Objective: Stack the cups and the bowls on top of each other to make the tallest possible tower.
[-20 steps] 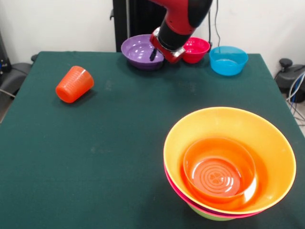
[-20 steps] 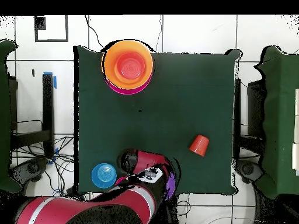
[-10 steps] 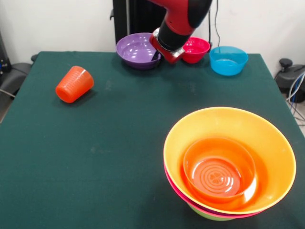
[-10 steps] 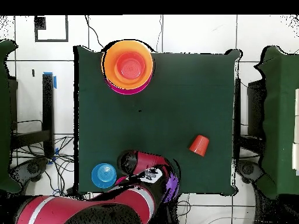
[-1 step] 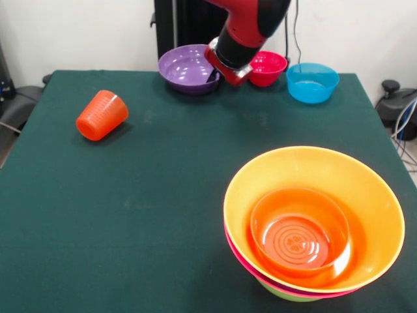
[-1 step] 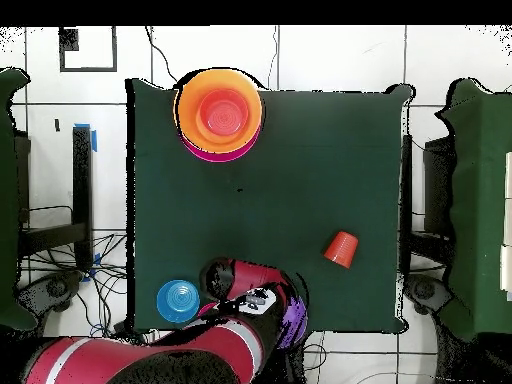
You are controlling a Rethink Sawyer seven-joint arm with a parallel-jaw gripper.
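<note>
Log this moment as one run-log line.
gripper: at purple bowl's rim, grasp unclear | cup: on its side | tower: small orange bowl in large yellow bowl | loose: red bowl, blue bowl

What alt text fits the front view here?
A red and black robot arm's gripper sits at the rim of a glossy purple plastic bowl on a green table. A tipped orange-red tumbler lies left; nested orange and yellow bowls sit front right.
</note>
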